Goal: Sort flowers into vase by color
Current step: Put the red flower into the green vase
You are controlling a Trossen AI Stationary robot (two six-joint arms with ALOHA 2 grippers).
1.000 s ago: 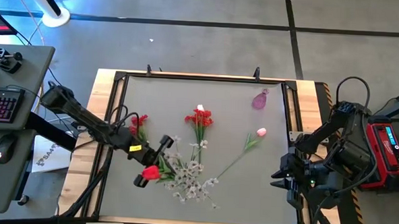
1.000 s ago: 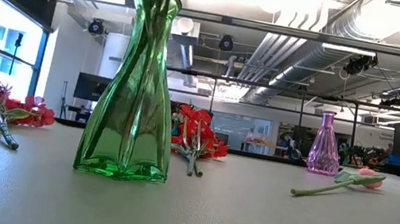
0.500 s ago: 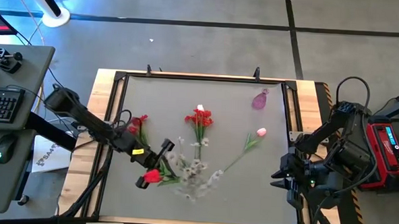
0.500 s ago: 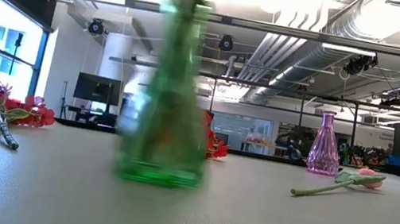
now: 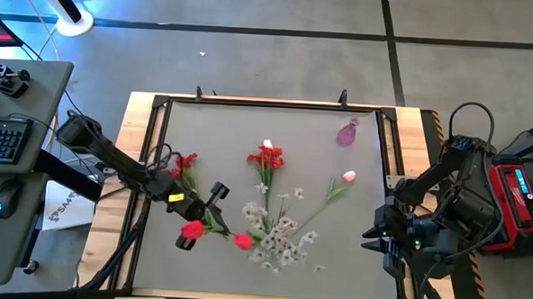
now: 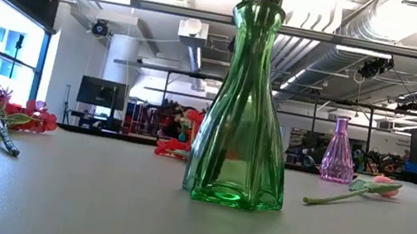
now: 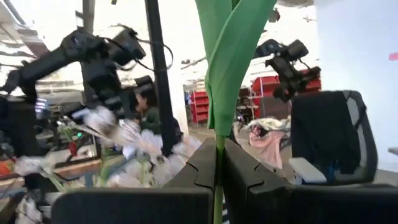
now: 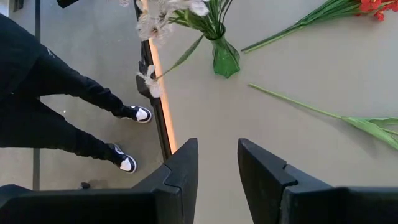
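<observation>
- Grey table [image 5: 352, 261] in a wood frame; low view shows an open workshop with ceiling ducts behind
- Left gripper [image 5: 201, 214] over the table's front-left part, fingers [image 7: 205, 171] pressed onto a green stem [image 7: 217, 199] with a red tulip [image 5: 192, 228] just beside it
- Green vase [image 6: 245, 106] upright near the front middle, holding white sprays [image 5: 281, 236] and green stems; a second red tulip [image 5: 243, 241] sits at the spray's left side
- Red cluster [image 5: 185, 161] lies flat near the left edge, just behind the left gripper
- Another red cluster [image 5: 266, 158] lies at mid table, stems pointing toward the front
- Pink tulip [image 5: 348, 176] lies right of centre, stem running toward the green vase
- Pink vase [image 5: 347, 133] upright near the back-right corner, apart from the flowers
- Right gripper [image 8: 217, 168] parked off the right edge, fingers spread, nothing between them
- A person's dark legs and black-and-white shoes [image 8: 127, 163] on the floor beside the table, seen in right wrist view
</observation>
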